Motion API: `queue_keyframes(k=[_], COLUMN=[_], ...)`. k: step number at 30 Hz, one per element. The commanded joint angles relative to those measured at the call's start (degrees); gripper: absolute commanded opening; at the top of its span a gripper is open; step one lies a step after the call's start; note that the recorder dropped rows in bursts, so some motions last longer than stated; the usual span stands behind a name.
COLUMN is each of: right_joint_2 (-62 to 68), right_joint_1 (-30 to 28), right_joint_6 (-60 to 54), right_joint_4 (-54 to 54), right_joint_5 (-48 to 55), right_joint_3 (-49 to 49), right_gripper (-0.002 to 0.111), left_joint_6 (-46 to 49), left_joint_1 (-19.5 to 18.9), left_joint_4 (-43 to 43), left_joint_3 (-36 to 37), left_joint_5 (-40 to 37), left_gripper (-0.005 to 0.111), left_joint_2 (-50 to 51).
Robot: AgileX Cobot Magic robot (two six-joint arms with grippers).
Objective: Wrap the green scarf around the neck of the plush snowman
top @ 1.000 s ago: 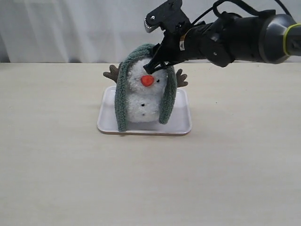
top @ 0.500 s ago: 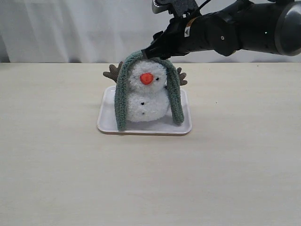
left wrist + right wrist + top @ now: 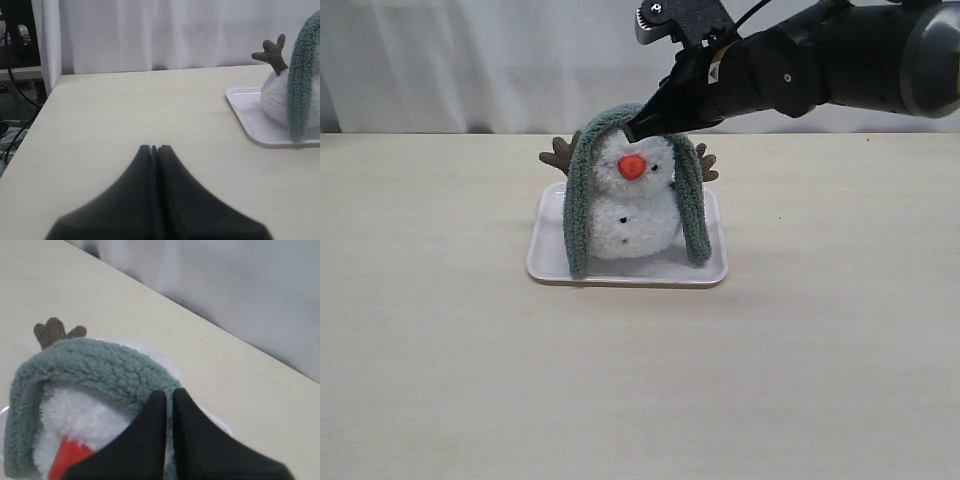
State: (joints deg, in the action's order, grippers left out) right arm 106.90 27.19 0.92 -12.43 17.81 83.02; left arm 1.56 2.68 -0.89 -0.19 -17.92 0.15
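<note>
The plush snowman [image 3: 625, 215] stands upright on a white tray [image 3: 710, 265]. The green scarf [image 3: 578, 200] arches over the top of its head, and both ends hang down to the tray on either side of the body. My right gripper [image 3: 638, 128] sits at the top of that arch, above the orange nose. In the right wrist view its jaws [image 3: 169, 392] are closed to a thin gap with scarf [image 3: 100, 365] fuzz between them. The neck crease is bare at the front. My left gripper [image 3: 154, 147] is shut and empty, over the table, well away from the tray [image 3: 245, 112].
Brown twig arms [image 3: 558, 155] stick out behind the scarf on both sides. A white curtain [image 3: 470, 60] hangs behind the table. The table's edge, with cables beyond it [image 3: 20, 100], shows in the left wrist view.
The right gripper rose from the snowman's face to the top of the scarf arch. The snowman stayed upright, and the scarf's right end swung outward.
</note>
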Motion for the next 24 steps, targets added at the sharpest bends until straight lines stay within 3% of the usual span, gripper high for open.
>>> queue_keyframes(k=[1, 10, 24], right_joint_2=[-0.5, 2.3, 8.8], right_joint_1=[2.3, 2.1, 2.2], right_joint_6=[-3.0, -3.6, -1.9], right_joint_4=[1.7, 7.3, 6.5], right_joint_5=[8.4, 19.4, 4.3], right_joint_3=[4.8, 11.2, 11.6], right_gripper=[0.004, 0.004, 0.004], left_joint_6=[-0.1, -0.1, -0.1], left_joint_1=[0.1, 0.1, 0.1], left_joint_4=[0.1, 0.1, 0.1], left_joint_3=[0.2, 0.2, 0.2], left_joint_5=[0.4, 0.4, 0.4], left_gripper=[0.000, 0.000, 0.000], left_joint_2=[-0.2, -0.2, -0.2])
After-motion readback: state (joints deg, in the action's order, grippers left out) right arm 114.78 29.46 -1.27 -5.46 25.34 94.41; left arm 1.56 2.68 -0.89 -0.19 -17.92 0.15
